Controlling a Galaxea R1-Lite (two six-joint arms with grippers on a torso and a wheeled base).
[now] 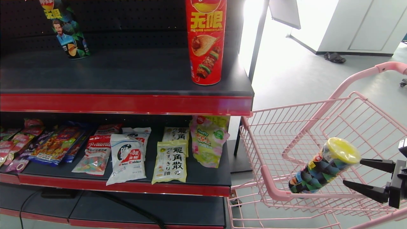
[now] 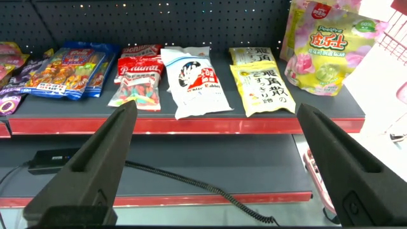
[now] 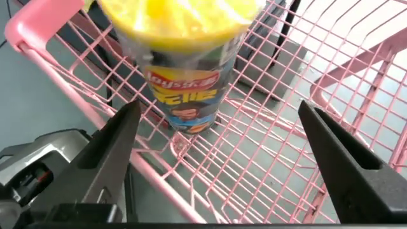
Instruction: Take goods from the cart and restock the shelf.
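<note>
Head view: a red can [image 1: 206, 41] and a dark can [image 1: 66, 31] stand on the top shelf [image 1: 127, 73], while a yellow-lidded can [image 1: 324, 165] leans in the cart [image 1: 270, 186], not yet grasped. The right gripper [image 1: 352, 171] hangs spread beside its lid; the left gripper [image 2: 216, 108] gapes empty too.

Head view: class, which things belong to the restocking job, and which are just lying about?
Job: can in the cart, pink cart, top shelf, right gripper.
Lying about: sweet bags on the lower shelf, black cable, dark bundle on the floor.
</note>
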